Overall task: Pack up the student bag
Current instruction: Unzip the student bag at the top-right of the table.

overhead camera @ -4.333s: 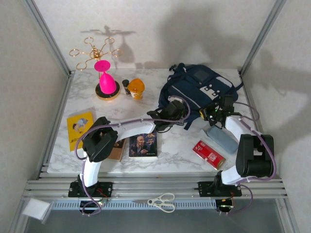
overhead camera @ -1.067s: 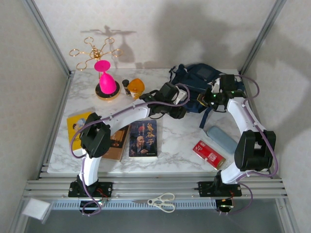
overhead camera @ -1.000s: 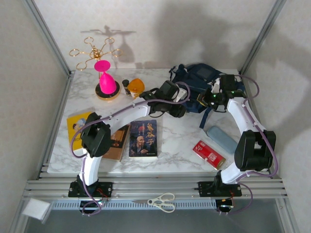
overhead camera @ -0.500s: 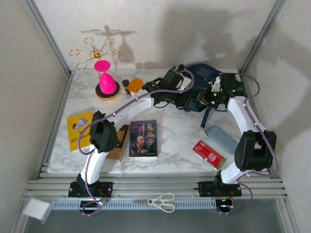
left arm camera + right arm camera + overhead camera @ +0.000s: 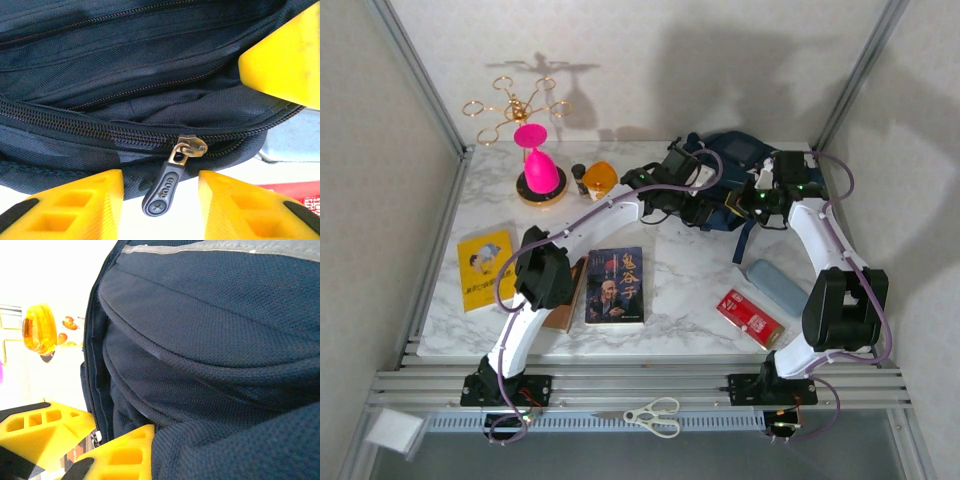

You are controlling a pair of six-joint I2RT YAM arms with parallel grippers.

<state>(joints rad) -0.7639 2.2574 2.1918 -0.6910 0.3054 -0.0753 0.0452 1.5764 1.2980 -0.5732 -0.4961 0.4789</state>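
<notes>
Left claw (image 5: 157, 176) straddles zip pull (image 5: 164, 190) of zipped student bag (image 5: 125, 60).

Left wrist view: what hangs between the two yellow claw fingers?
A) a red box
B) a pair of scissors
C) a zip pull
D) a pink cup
C: a dark zip pull hangs from the zip of the navy bag, in the gap of the left claw.

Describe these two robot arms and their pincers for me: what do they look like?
Both the left arm and right arm are slim white tubes with chunky black joints, and a purple cable loops along each. The left gripper and right gripper have bright yellow wedge fingers with square hollows and black strips.
</notes>
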